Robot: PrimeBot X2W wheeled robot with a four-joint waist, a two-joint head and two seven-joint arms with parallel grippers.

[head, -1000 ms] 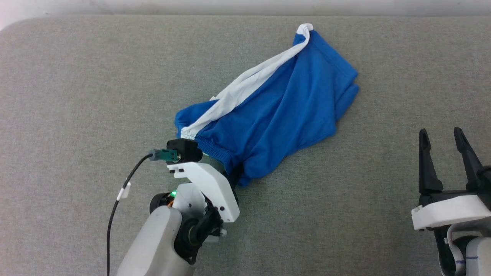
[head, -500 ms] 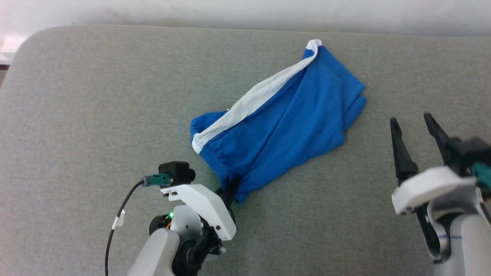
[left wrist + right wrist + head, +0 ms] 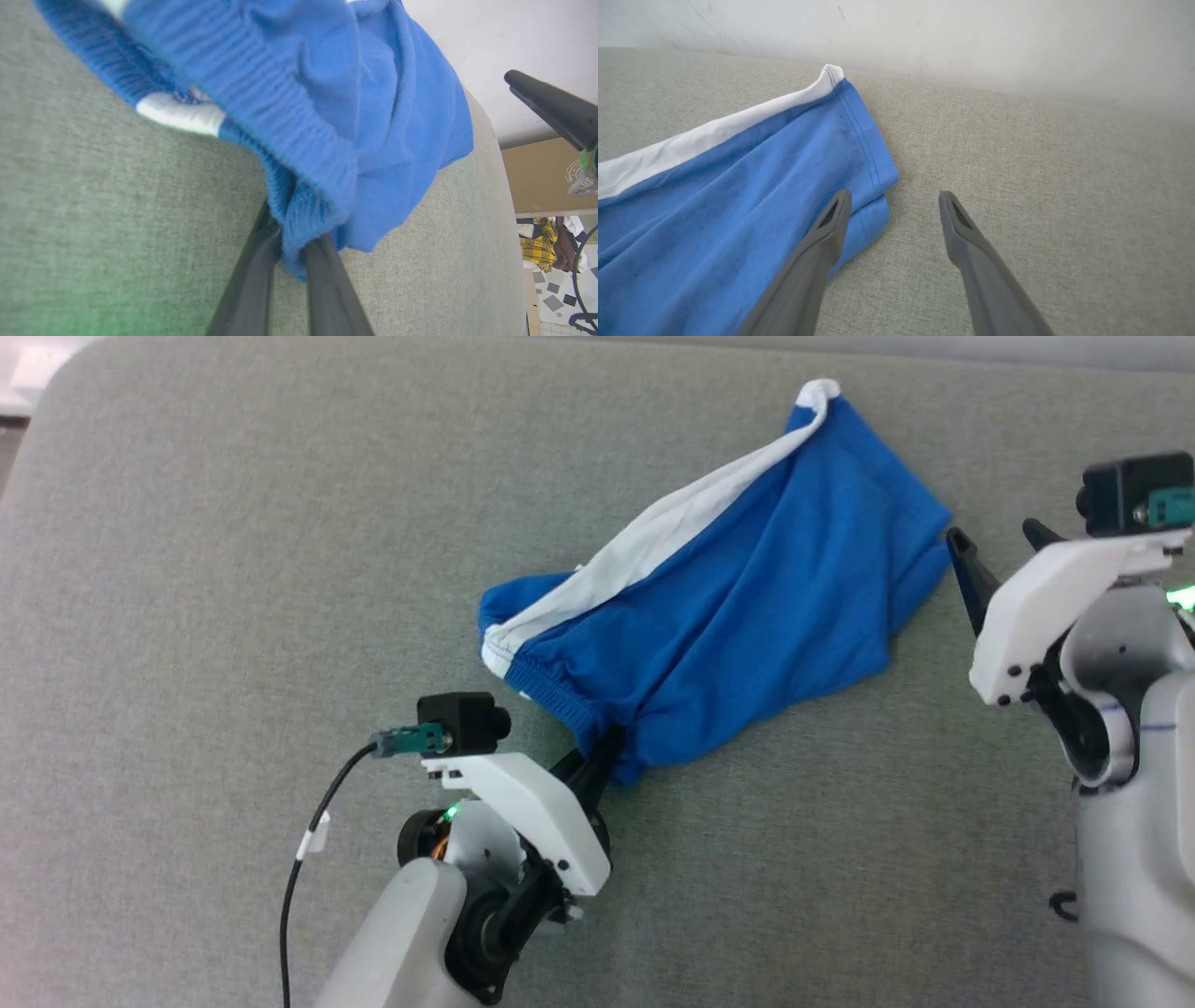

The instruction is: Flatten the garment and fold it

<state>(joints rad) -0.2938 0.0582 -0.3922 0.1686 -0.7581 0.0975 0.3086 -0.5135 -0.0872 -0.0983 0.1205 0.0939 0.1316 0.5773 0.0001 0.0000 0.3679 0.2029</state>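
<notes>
Softly rumpled garment [image 3: 747, 616] drapes woven grey surface [image 3: 233, 569].

Grey fabric-covered tabletop [image 3: 187, 569] with rounded corners against plain white wall [image 3: 971, 37]. Beyond its edge, tan panel [image 3: 537, 177], pale floor [image 3: 556, 298] with grey tiles, yellow plaid cloth [image 3: 544, 247].

Open grey surface [image 3: 187, 616] is found left of and nearer than the garment [image 3: 747, 597]. Its near corner is taken by the left gripper [image 3: 607, 751], its right edge crowded by the right gripper [image 3: 990, 530].
</notes>
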